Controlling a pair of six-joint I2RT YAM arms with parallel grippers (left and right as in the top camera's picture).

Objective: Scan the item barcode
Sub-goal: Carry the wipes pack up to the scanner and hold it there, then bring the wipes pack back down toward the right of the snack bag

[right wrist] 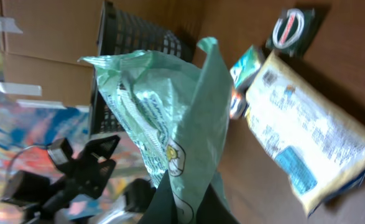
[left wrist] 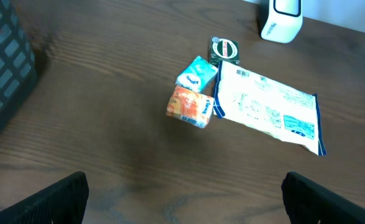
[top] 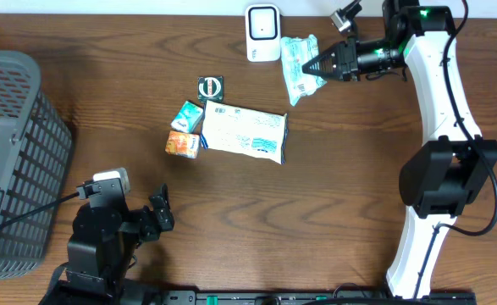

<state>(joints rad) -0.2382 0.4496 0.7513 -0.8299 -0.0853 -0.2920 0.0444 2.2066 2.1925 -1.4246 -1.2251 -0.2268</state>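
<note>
While your left jaws sit apart, your right arm (top: 439, 93) points leftward, jaws clamped on the green packet (top: 297, 58), its long axis far-to-near.

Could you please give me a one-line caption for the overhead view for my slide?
Right gripper holds a green packet beside the white scanner; left gripper rests open.

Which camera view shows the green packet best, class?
The right wrist view: the green packet takes up the middle of the frame, pinched in the right pincer. Overhead shows it small beside the scanner. The left wrist view misses it.
</note>
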